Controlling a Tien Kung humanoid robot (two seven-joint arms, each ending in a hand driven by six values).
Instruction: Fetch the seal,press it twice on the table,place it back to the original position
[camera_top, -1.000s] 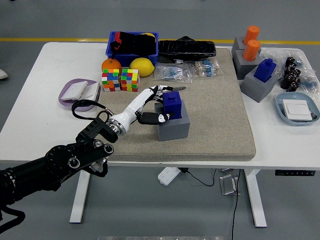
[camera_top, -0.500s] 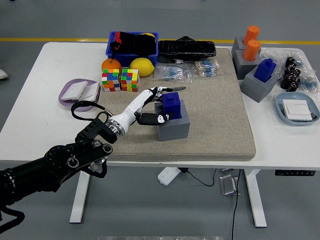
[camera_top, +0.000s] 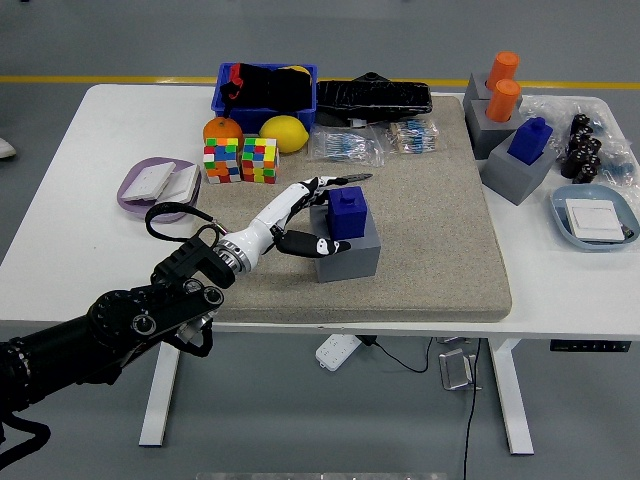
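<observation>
Status: early stage, by my read. The blue seal (camera_top: 347, 211) sits upright in its grey block holder (camera_top: 349, 249) at centre frame, on the tan mat (camera_top: 440, 230) that covers the middle of the desk (camera_top: 60, 240). No lift visible, so fetch not complete; both presses and the return are left to do.

Left hand (camera_top: 322, 212) reaches in from lower left of frame, arm black, hand white w/ dark tips. Fingers (camera_top: 345, 179) are spread and extended, passing just above and behind the seal's top left; thumb (camera_top: 305, 244) lies low against the holder's left front. The hand brackets the seal's left side but is not closed on it. Whether any finger touches the seal: can't tell from this angle.

Right hand: not in frame.

Nearby, not involved: two puzzle cubes (camera_top: 240, 159), an orange (camera_top: 222, 129) and a lemon (camera_top: 283, 132) at upper left of mat; a second blue seal in grey holder (camera_top: 521, 160) and orange pegs (camera_top: 502, 85) at upper right.

Next move, my judgement: close fingers round the seal body, then pull straight up so the holder stays put.
</observation>
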